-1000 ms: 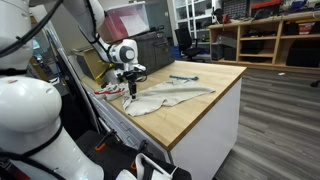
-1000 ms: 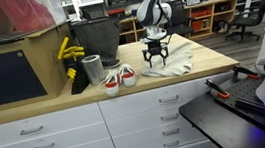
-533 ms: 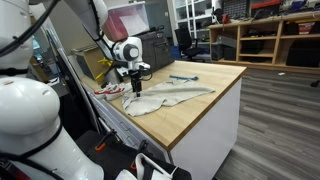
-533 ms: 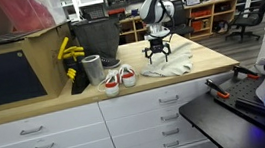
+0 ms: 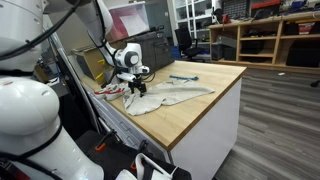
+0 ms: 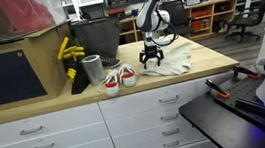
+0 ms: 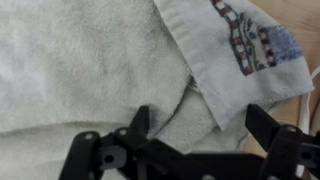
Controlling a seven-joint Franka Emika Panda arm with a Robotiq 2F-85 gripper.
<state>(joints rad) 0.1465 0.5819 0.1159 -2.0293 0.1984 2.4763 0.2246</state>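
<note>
Gripper (image 5: pixel 133 88) is hovering, fingers spread wide and holding nothing, over the 9 o'clock end of the towel (image 5: pixel 170 97) lying on the counter (image 5: pixel 220 78); likely pre-grasp, next calling for lowering and pinching the cloth.

1. Towel (image 5: pixel 166 97), pale grey-white terry: lying on wooden worktop (image 5: pixel 205 118), stretching lengthwise across it.
2. Spreading mostly flat w/ soft rumples in both ext. views (image 6: pixel 175 66); widening at one end, tapering toward the other.
3. In wrist view, overlapping itself (image 7: pixel 80 60): upper layer sitting over lower one, hem (image 7: pixel 190 75) running diagonally down the frame.
4. Showing printed patch (image 7: pixel 255 40) on upper layer, top right of wrist view: dark checks + blue block, slightly blurred.
</note>
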